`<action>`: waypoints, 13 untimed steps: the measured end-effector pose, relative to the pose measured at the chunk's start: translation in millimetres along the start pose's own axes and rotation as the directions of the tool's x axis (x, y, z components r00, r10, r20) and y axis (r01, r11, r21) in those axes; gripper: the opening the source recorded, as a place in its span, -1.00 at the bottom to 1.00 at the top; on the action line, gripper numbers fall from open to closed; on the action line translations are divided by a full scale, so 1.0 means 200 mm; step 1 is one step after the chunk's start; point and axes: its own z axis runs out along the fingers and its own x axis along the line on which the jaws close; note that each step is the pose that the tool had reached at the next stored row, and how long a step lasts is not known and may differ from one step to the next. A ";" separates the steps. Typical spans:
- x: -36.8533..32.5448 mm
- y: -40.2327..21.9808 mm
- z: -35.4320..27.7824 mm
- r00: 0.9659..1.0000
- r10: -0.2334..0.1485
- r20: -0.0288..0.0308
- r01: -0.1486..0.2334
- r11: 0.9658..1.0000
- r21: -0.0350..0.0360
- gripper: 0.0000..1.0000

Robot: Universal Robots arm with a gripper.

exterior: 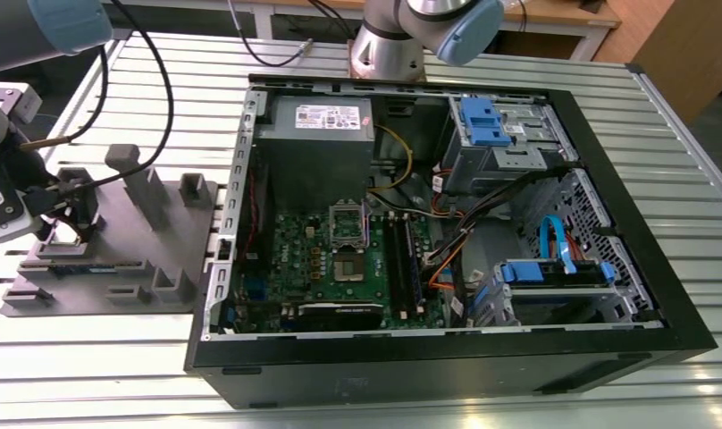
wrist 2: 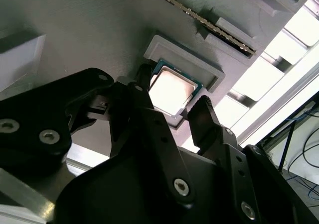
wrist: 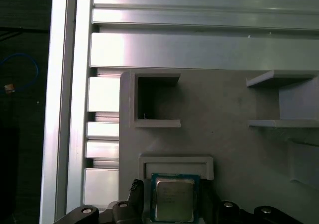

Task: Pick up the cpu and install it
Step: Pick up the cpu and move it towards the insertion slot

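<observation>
cpu flat in its pocket, between the spread jaws of the gripper.

Exterior view, left to right: arm's wrist sits low over the grey fixture at that view's left, well apart from the open computer case, whose socket lies mid-board. In both wrist views the chip lies metal top up, directly between the 2 fingers. It is near-square, so no long axis governs. Jaws are open, 1 finger beside each opposite edge, not clamped. The pocket's raised wall backs 1 further side. Fixture rests on the slatted metal table.
</observation>
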 end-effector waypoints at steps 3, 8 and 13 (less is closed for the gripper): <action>0.000 0.000 0.000 1.000 0.000 0.000 0.000 1.000 0.000 0.15; 0.000 0.000 -0.008 1.000 0.000 0.000 0.000 1.000 0.000 0.15; -0.008 0.000 -0.010 1.000 0.000 0.000 0.000 1.000 0.000 0.15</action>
